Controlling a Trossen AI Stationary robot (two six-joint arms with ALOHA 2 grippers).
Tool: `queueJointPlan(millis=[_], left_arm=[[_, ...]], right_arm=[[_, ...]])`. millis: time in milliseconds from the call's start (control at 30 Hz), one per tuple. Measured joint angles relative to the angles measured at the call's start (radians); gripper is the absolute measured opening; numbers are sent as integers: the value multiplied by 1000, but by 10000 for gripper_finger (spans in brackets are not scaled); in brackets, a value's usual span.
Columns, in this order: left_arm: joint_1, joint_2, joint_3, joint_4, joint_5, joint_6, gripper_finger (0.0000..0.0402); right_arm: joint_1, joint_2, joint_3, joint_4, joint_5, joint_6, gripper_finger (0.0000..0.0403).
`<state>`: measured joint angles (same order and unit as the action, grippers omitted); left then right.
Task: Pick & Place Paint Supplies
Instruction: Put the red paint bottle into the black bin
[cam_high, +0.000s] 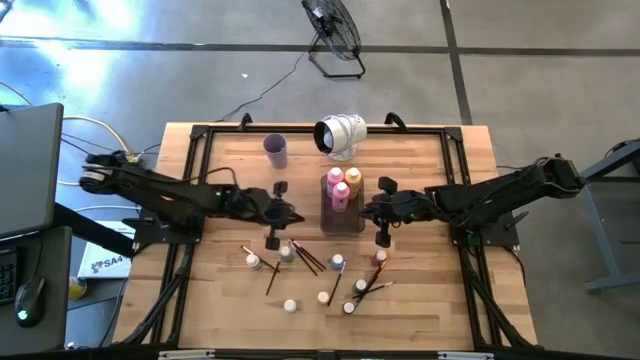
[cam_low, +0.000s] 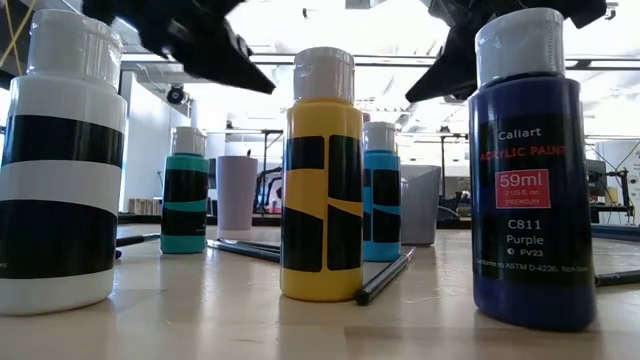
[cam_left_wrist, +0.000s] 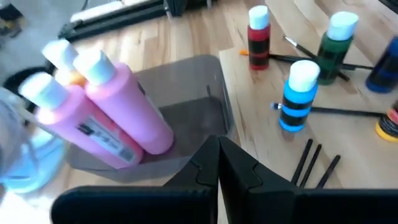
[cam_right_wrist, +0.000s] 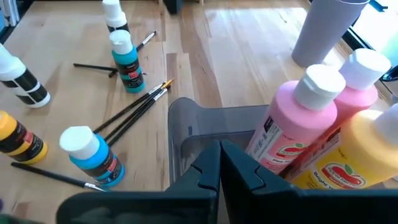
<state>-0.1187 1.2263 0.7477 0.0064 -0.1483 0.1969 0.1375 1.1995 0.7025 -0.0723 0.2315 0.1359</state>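
Two pink bottles (cam_left_wrist: 118, 112) and a yellow one (cam_right_wrist: 348, 168) stand in the clear grey tray (cam_high: 342, 222) at mid-table. Several small white-capped paint bottles stand on the wood toward the near edge, among them blue (cam_left_wrist: 298, 96), red (cam_left_wrist: 258, 37), green (cam_left_wrist: 336, 46), teal (cam_right_wrist: 127, 62) and yellow (cam_low: 322, 175). Thin dark paintbrushes (cam_right_wrist: 134, 106) lie flat between them. My left gripper (cam_high: 298, 216) hovers just left of the tray, shut and empty (cam_left_wrist: 217, 165). My right gripper (cam_high: 367, 212) hovers just right of the tray, likewise shut and empty (cam_right_wrist: 219, 165).
A lilac cup (cam_high: 276, 150) stands behind the tray to its left, and a white fan-like object (cam_high: 340, 135) lies at the far edge. A black frame (cam_high: 195, 135) borders the table. A purple bottle (cam_low: 525, 170) and a black-and-white one (cam_low: 60, 160) stand near the front edge.
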Motion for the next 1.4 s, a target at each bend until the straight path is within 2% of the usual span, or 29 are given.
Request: queueJointPlan(millis=[133, 233, 433, 533, 767, 1000, 1233, 1400], left_arm=[[1, -96, -31, -59, -1, 19, 0], [1, -163, -85, -44, -3, 10, 0], [1, -241, -231, 121, 27, -59, 0], [1, -247, -277, 176, 42, -106, 0], [0, -247, -286, 229, 62, -173, 0], [0, -248, -286, 279, 63, -158, 0], [0, -248, -286, 284, 63, -149, 0], [0, -248, -286, 283, 60, -148, 0]], right_arm=[[0, 0, 0, 2, 6, 43, 2], [0, 0, 0, 0, 53, 89, 2], [0, 0, 1, -10, 55, 132, 2], [10, 1, 22, -82, 54, 142, 2], [105, 1, 157, -371, 113, 211, 2], [235, 1, 243, -510, 161, 234, 2], [317, 1, 248, -601, 147, 318, 2], [327, 1, 248, -629, 72, 350, 2]])
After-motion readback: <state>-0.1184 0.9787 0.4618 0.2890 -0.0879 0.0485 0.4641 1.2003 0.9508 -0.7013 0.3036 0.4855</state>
